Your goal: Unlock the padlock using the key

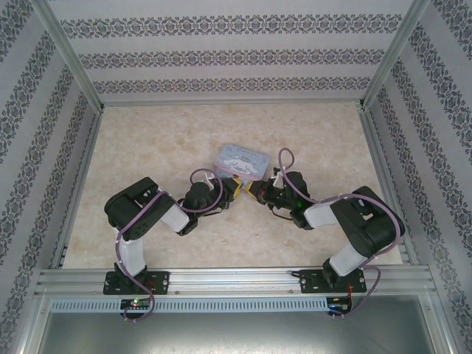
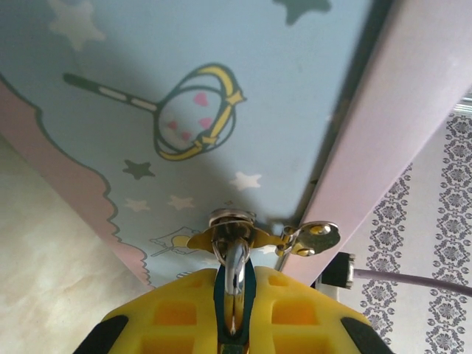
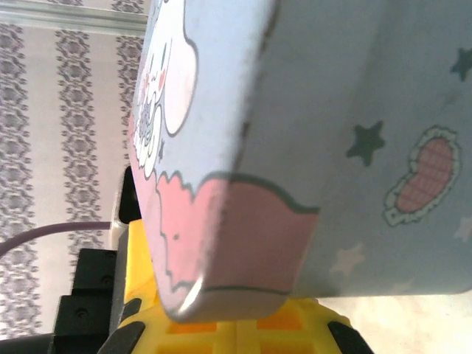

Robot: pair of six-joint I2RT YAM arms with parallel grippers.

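Note:
A pastel-blue tin (image 1: 240, 160) with a cartoon dog lies mid-table, and both grippers meet at its near edge. My left gripper (image 2: 234, 284) (image 1: 234, 189) is shut on the padlock, its shiny metal shackle seen edge-on between the yellow fingers. The shackle's far end meets a small rounded metal piece on a brass clasp against the tin's side (image 2: 221, 88). A small silvery tab on a ring (image 2: 318, 237) hangs just right of it. My right gripper (image 1: 254, 191) (image 3: 247, 318) is shut, its fingertips tucked under the tin's pink corner (image 3: 236, 243).
Patterned walls and metal frame posts (image 1: 74, 55) enclose the beige tabletop (image 1: 147, 140). Purple cables (image 1: 284, 156) loop over both wrists. The metal rail (image 1: 236, 279) holding the arm bases runs along the near edge. Open table lies behind and beside the tin.

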